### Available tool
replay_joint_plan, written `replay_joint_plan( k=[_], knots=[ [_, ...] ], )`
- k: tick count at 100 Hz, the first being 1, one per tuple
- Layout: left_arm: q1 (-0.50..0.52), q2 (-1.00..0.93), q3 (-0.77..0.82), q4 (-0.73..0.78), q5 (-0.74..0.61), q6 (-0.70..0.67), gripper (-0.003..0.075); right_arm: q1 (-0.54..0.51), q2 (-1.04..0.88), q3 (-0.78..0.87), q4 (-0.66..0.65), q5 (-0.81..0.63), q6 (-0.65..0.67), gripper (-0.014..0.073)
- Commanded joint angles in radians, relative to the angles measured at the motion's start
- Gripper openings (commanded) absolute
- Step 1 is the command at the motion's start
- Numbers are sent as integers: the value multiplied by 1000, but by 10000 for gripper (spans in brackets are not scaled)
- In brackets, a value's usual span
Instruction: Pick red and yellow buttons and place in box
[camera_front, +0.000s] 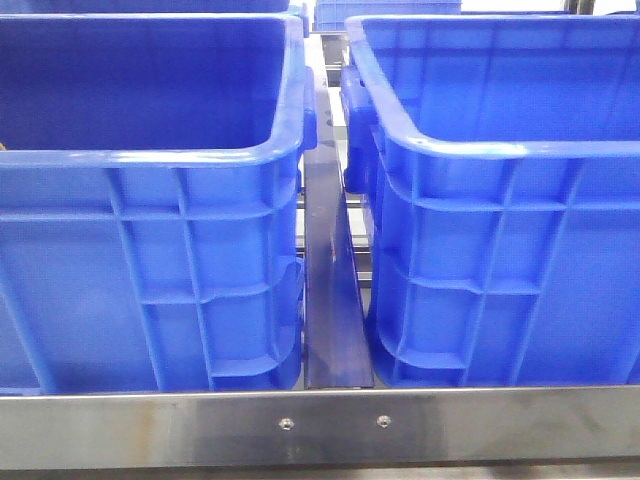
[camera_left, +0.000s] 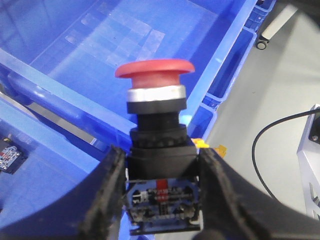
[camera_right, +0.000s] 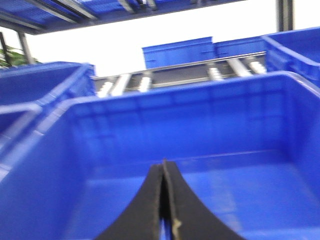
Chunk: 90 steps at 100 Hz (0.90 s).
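Left gripper (camera_left: 162, 200) is clamped on the red button (camera_left: 156, 100), held over the box (camera_left: 125, 40). Right gripper (camera_right: 163, 210) is pinched together, holding nothing. Risk: releasing near the rim drops it outside.

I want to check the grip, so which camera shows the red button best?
The left wrist view: the red button fills the middle, its black body clamped in the left tool. The front view shows only the blue crates, and the right wrist view shows only the shut right tool over a crate.
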<state>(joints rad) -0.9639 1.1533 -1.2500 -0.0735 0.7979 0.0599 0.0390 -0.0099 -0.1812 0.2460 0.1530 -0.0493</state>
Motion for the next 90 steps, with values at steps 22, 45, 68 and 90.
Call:
replay_joint_plan(
  k=[22,45,68,90],
  knots=[
    [-6,0,-28,-5,-74,-3,-19,-7,222,-454,80,419,5,-88],
    [-6,4,-28,-3,-74,-3,-19,-7,367,-564,255,478,5,-86],
    [-6,4,-28,-3,-74,-3,-19,-7,424,-561,340,504,5,127],
    [-6,4,-28,-3,-74,-3,-19,-7,450,-561,516,505,1,589]
  ],
)
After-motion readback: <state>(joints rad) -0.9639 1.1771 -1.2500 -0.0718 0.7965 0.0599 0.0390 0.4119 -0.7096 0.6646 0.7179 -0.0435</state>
